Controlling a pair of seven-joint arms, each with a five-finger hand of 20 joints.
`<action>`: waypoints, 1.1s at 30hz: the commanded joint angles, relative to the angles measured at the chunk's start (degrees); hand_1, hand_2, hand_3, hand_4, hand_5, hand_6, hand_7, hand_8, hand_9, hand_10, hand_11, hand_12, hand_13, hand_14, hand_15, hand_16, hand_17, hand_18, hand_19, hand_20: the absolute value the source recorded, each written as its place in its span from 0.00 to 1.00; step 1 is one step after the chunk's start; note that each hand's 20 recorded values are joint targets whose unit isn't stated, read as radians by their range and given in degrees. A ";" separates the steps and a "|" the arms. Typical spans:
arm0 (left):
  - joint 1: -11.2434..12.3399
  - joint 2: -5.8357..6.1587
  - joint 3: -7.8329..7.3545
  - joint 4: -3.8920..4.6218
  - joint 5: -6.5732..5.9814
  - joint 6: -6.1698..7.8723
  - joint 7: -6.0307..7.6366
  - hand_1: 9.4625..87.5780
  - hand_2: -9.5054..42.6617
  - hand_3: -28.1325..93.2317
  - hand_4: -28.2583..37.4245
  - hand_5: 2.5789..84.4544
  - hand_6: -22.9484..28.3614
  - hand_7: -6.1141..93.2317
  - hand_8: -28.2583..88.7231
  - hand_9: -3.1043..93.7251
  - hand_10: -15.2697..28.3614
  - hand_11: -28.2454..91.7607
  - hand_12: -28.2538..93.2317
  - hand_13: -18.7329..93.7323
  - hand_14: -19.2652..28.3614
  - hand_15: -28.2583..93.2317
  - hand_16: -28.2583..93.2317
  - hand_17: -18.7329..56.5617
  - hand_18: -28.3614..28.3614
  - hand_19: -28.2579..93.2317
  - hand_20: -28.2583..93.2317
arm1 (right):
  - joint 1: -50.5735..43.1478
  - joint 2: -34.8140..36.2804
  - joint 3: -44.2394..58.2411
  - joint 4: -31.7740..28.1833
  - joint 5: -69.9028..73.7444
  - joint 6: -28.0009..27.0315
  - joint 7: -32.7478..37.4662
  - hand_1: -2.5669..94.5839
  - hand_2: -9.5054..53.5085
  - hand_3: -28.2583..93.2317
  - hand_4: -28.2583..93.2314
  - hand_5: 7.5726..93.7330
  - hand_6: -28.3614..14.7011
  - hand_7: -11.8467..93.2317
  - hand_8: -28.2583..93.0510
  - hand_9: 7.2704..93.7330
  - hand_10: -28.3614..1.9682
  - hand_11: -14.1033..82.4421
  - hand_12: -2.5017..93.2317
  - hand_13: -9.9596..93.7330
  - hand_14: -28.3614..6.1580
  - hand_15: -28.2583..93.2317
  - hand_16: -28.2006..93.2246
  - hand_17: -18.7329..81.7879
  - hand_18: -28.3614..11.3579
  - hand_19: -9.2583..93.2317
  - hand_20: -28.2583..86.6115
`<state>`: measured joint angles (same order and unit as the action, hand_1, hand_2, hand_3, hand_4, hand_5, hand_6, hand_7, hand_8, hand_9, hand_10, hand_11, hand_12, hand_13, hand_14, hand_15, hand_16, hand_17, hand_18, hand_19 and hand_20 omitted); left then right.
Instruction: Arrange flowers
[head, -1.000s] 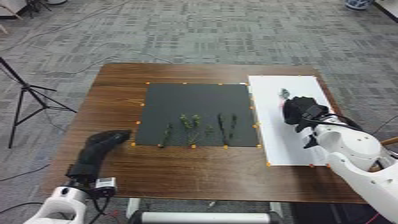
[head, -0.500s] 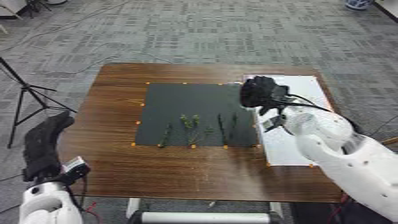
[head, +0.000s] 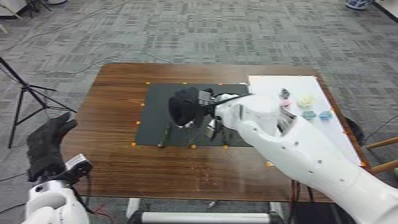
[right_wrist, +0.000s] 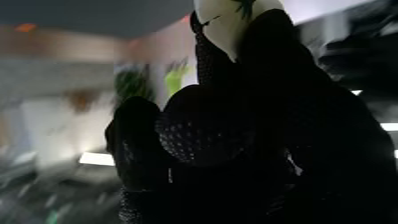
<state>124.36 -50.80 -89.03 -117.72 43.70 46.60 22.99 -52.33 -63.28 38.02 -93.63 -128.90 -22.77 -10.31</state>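
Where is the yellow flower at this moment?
In the head view, the yellow flower lies on the white sheet, on the robot's right, beside the pink one and just beyond the two blue ones.

With its arm slanting inward, the right hand pinches; the left hand points forward.

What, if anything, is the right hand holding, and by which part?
The right hand holds a cream-white thing, probably a flower head, seemingly near its edge; the exact grip cannot be told.
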 joint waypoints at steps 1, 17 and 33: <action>-0.87 0.54 1.35 -0.09 1.89 -3.22 -2.92 0.24 0.76 0.77 0.00 0.60 0.56 0.23 0.15 0.60 0.69 0.41 0.30 0.52 0.69 0.35 0.20 0.35 0.67 0.33 0.35 | 4.53 -11.29 1.20 4.33 -8.03 -3.25 -2.45 0.63 0.00 0.73 0.06 0.80 0.72 0.35 0.28 0.94 0.66 0.19 0.34 0.98 0.80 0.70 0.53 0.77 0.34 1.00 0.76; -5.63 1.53 5.44 1.60 3.01 -4.62 -3.46 0.24 0.75 0.78 0.00 0.61 0.56 0.23 0.15 0.60 0.69 0.41 0.30 0.52 0.71 0.36 0.20 0.34 0.69 0.34 0.35 | -1.72 -23.94 7.51 15.32 -23.16 -7.71 -3.82 0.63 0.00 0.74 0.06 0.79 0.73 0.36 0.27 0.93 0.67 0.18 0.34 0.97 0.79 0.72 0.53 0.77 0.33 1.00 0.77; -6.96 1.26 6.18 2.12 2.81 -5.04 -3.79 0.24 0.74 0.78 0.00 0.61 0.56 0.23 0.15 0.60 0.69 0.41 0.30 0.52 0.72 0.37 0.20 0.33 0.70 0.35 0.35 | -3.33 -26.39 9.74 17.13 -25.63 -7.47 -3.04 0.62 0.00 0.74 0.06 0.79 0.76 0.36 0.26 0.92 0.69 0.18 0.32 0.97 0.79 0.73 0.53 0.77 0.33 1.00 0.78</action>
<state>116.02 -49.01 -81.86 -114.74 46.75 42.09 19.14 -56.81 -89.69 48.16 -75.64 -155.83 -30.57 -14.92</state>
